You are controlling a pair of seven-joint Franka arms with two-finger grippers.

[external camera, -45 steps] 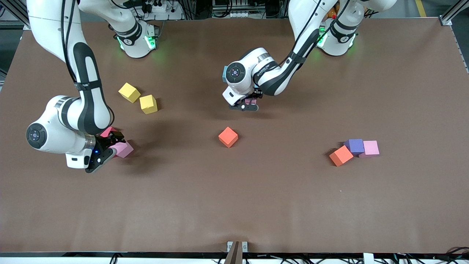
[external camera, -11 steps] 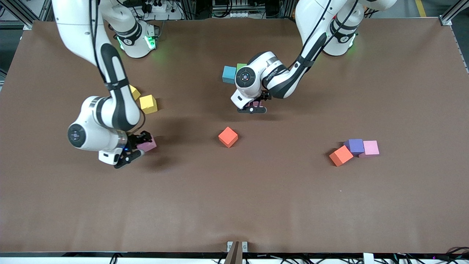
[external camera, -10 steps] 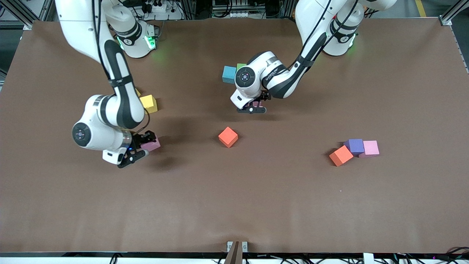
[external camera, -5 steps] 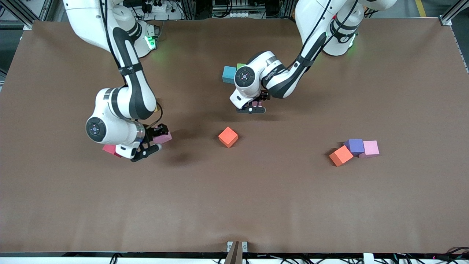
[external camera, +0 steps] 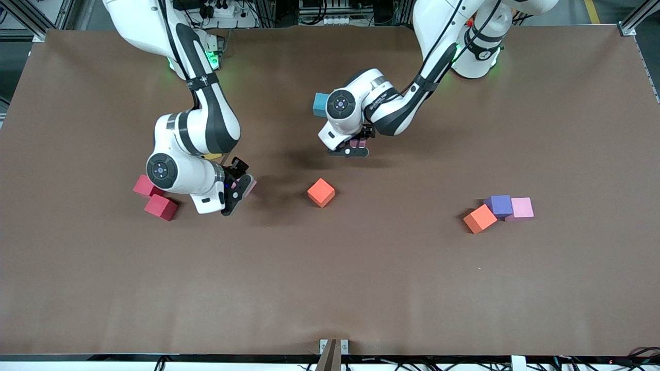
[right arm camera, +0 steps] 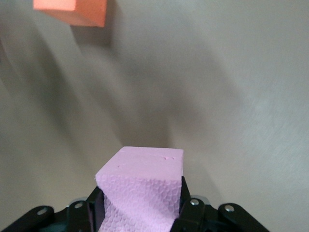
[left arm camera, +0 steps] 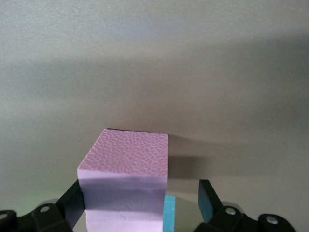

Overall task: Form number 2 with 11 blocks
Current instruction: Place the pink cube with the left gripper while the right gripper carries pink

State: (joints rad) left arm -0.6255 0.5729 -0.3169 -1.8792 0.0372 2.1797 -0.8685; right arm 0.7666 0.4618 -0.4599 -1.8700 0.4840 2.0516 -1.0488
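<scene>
My right gripper is shut on a pink block, which fills the space between its fingers in the right wrist view. It hangs over bare table between two red blocks and an orange block. My left gripper stands open around a pale pink-lilac block. One finger is against that block and the other stands clear of it. A cyan block lies just farther from the front camera.
An orange block, a purple block and a pink block sit bunched together toward the left arm's end. A sliver of a yellow cube shows under the right arm's wrist.
The right arm has carried its pink block toward the table's middle, uncovering the two red blocks. The left gripper has barely moved but has opened wider around its block.
</scene>
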